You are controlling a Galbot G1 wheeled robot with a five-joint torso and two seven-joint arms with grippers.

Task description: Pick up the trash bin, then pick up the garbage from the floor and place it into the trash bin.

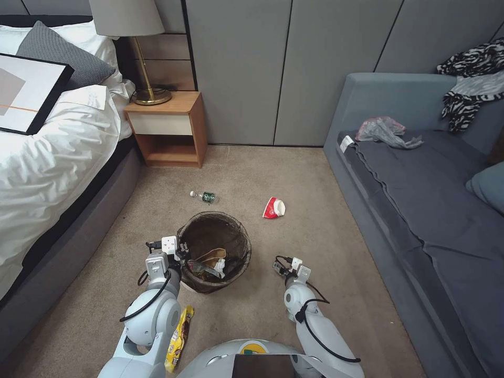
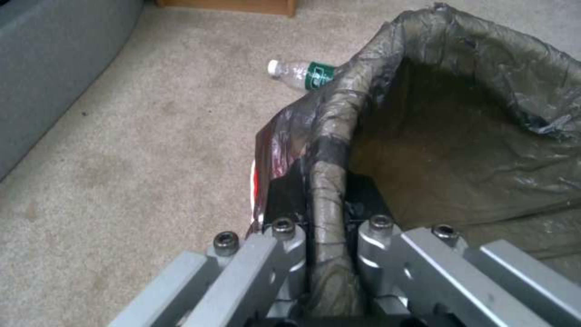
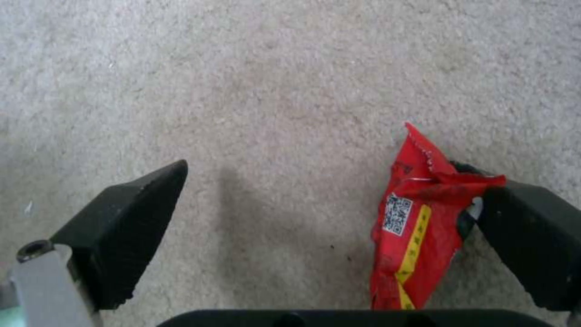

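left gripper clamped on rim of round white plastic trash bin with dark brown liner | right gripper spread wide above beige carpet floor | crinkled red-and-yellow snack wrapper against one finger: likely light, limp, slippery; pinch its creased middle

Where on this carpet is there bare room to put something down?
Bare carpet lies wide between the nightstand and the sofa, and along the sofa's base beside the right claw. It is crowded around the trash bin, clamped by the left claw: the bottle and crushed cup just beyond, a red wrapper at the right claw.
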